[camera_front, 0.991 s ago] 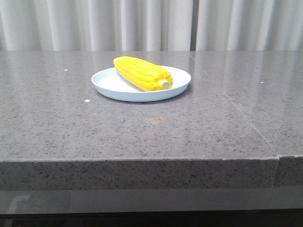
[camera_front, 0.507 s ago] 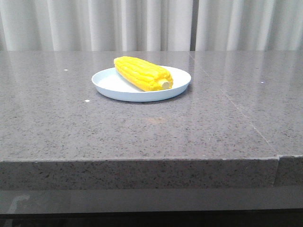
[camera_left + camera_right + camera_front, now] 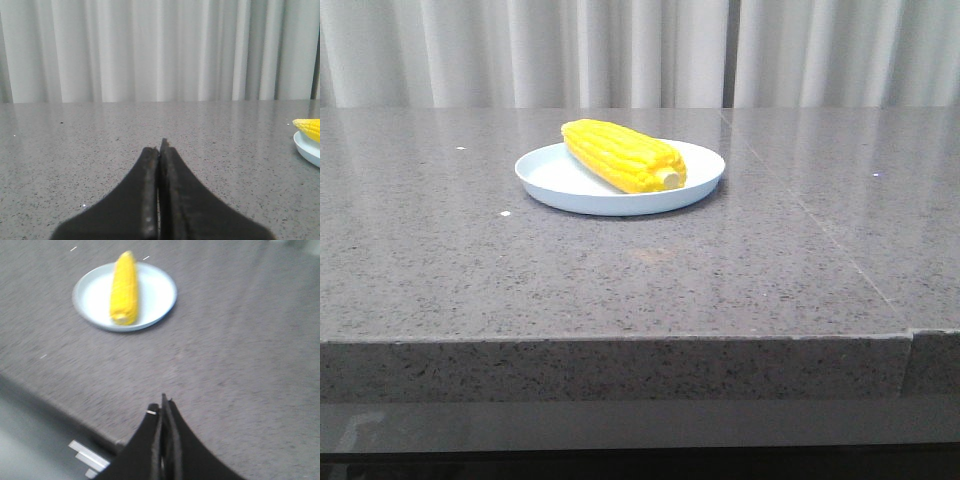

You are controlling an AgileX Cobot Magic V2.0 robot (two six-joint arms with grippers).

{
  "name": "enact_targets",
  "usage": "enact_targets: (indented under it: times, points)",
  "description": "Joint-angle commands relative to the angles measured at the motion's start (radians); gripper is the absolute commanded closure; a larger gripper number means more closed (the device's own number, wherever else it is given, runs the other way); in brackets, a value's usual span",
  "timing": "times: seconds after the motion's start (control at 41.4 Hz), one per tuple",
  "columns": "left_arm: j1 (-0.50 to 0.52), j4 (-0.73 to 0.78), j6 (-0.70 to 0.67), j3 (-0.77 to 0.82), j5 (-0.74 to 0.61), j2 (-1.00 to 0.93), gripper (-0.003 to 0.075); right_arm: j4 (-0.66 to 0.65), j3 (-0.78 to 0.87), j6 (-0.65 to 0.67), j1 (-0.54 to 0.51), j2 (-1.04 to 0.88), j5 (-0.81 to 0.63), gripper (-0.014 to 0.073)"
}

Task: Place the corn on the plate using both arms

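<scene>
Both your grippers, left gripper (image 3: pixel 160 145) and right gripper (image 3: pixel 163 402), pressed together, empty; corn (image 3: pixel 623 156) lies on plate (image 3: pixel 552 177).

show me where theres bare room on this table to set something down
Nearly all of the table is bare: the wide strip between the plate and the near edge, plus both sides of the plate. The only taken spot is the plate, with the corn lying across it; a little bare plate shows left of the corn.
</scene>
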Motion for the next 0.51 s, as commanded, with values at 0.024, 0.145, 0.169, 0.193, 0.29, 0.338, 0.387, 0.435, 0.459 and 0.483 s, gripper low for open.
enact_targets:
  times: [0.024,0.145,0.169,0.193,0.29,0.338,0.387,0.435,0.459,0.483]
  points:
    - [-0.001,-0.008,0.000,0.002,-0.078,-0.020,0.0740,-0.008,0.144,-0.011,-0.132,-0.123,-0.284,0.0662]
    - [-0.001,-0.008,0.000,0.002,-0.078,-0.020,0.0740,-0.007,0.342,-0.011,-0.260,-0.271,-0.442,0.0662]
    - [-0.001,-0.008,0.000,0.002,-0.078,-0.020,0.0740,-0.007,0.374,-0.011,-0.278,-0.293,-0.466,0.0662]
    - [-0.001,-0.008,0.000,0.002,-0.078,-0.020,0.0740,-0.007,0.415,-0.011,-0.299,-0.321,-0.507,0.0662]
    - [-0.001,-0.008,0.000,0.002,-0.078,-0.020,0.0741,0.009,0.547,-0.010,-0.352,-0.398,-0.611,0.0662]
    - [-0.001,-0.008,0.000,0.002,-0.078,-0.020,0.0740,0.022,0.611,-0.010,-0.366,-0.432,-0.664,0.0662]
    - [-0.001,-0.008,0.000,0.002,-0.078,-0.020,0.0740,0.022,0.661,-0.010,-0.372,-0.459,-0.702,0.0662]
    - [-0.001,-0.008,0.000,0.002,-0.078,-0.020,0.0741,0.022,0.703,-0.010,-0.378,-0.481,-0.735,0.0662]
    - [-0.001,-0.008,0.000,0.002,-0.078,-0.020,0.0740,0.022,0.724,-0.010,-0.382,-0.492,-0.752,0.0662]
    - [-0.001,-0.008,0.000,0.002,-0.078,-0.020,0.0740,0.022,0.738,-0.010,-0.385,-0.498,-0.760,0.0662]
